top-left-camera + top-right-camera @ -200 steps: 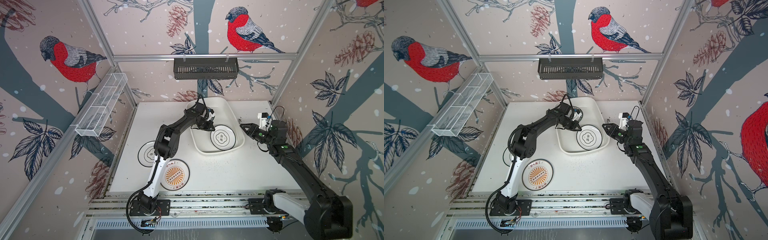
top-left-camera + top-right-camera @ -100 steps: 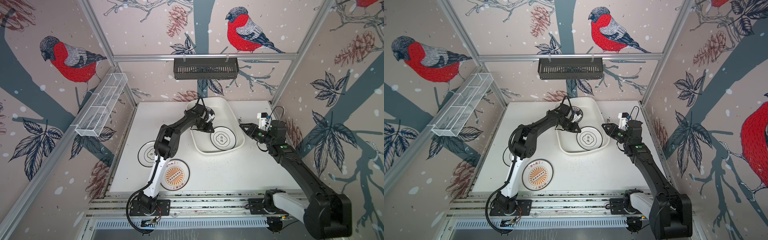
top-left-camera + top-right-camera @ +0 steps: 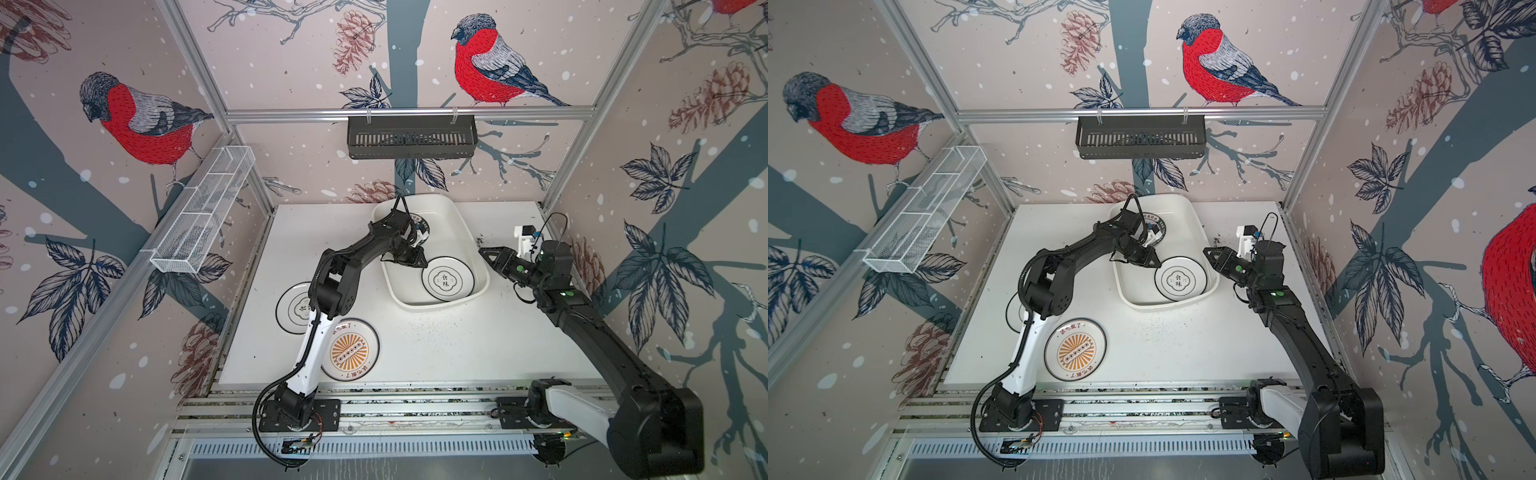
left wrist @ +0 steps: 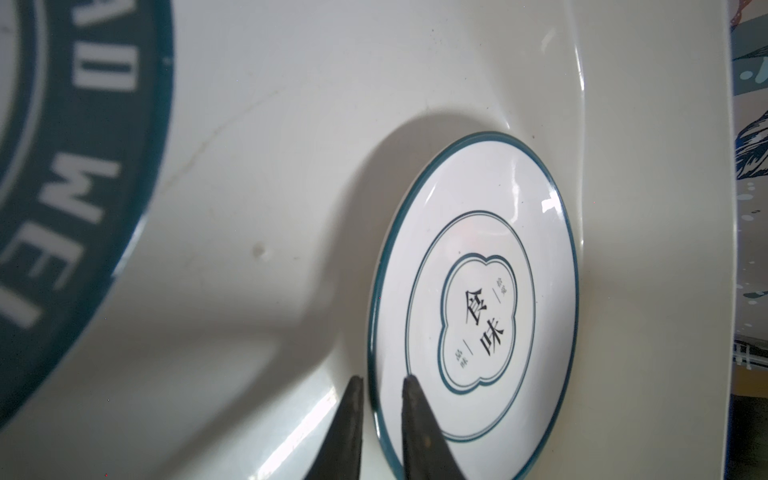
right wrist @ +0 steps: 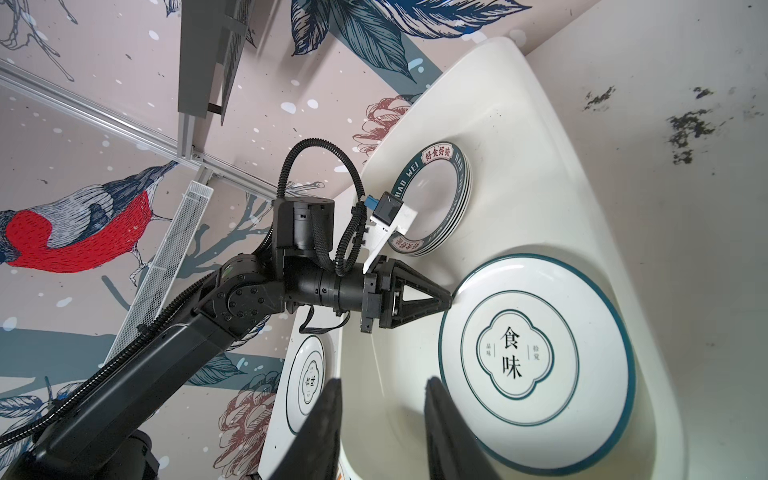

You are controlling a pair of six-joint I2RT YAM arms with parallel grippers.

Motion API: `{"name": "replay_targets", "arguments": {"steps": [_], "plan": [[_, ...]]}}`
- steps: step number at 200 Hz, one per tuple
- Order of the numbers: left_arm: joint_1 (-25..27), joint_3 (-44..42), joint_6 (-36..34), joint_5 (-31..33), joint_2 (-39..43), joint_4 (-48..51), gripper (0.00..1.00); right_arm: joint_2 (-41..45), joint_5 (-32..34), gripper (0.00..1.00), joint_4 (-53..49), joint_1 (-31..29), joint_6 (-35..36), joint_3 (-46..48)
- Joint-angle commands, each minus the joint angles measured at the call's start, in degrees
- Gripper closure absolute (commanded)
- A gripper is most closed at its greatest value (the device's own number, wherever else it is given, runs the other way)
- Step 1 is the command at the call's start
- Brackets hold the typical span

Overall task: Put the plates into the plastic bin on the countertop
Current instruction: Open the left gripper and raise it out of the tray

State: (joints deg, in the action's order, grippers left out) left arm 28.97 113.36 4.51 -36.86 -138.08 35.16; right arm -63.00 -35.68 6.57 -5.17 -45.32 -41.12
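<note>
Loosening up: left hand (image 4: 382,380) just spread slightly off the plate (image 4: 478,291), so that one's in the plastic bin (image 4: 291,124).

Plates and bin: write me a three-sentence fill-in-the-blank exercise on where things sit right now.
1. The sunburst plate lies on the ____, outside the plastic bin.
2. Inside the plastic bin, the green-lettered plates form a ____.
3. The left tool straddles the rim of the thin-rimmed plate; the right tool holds ____.
Missing words: countertop; stack; nothing.
</note>
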Motion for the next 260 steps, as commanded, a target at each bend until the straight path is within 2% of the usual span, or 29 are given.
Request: {"name": "replay_targets", "arguments": {"steps": [1,67,112,170,188,211,260], "plan": [[0.0,-0.3,-0.9,0.2,1.1,0.8,0.76,0.2,-0.6,0.65,2.0,0.0,-0.6,-0.2],[0.0,-0.9,-1.0,0.2,7.8,0.6,0.58,0.2,-0.5,0.62,2.4,0.0,-0.7,-0.5],[0.0,-3.7,-3.8,3.8,15.4,1.1,0.46,0.2,-0.7,0.60,2.1,0.0,-0.5,-0.8],[-0.5,-12.2,-11.0,10.4,29.2,2.7,0.31,-0.8,-1.6,0.57,3.9,0.0,-1.1,-0.8],[-1.7,-17.5,-10.6,12.8,34.8,1.0,0.22,-1.1,-1.7,0.57,4.6,-0.1,-1.3,-0.8],[-4.6,-23.2,-10.6,15.6,41.0,0.2,0.16,-1.4,-1.9,0.58,5.3,-0.2,-1.3,-0.9],[-15.2,-33.2,-14.1,16.2,51.5,2.7,0.10,-3.0,-2.3,0.58,7.4,-0.9,-1.8,-0.8]]}}
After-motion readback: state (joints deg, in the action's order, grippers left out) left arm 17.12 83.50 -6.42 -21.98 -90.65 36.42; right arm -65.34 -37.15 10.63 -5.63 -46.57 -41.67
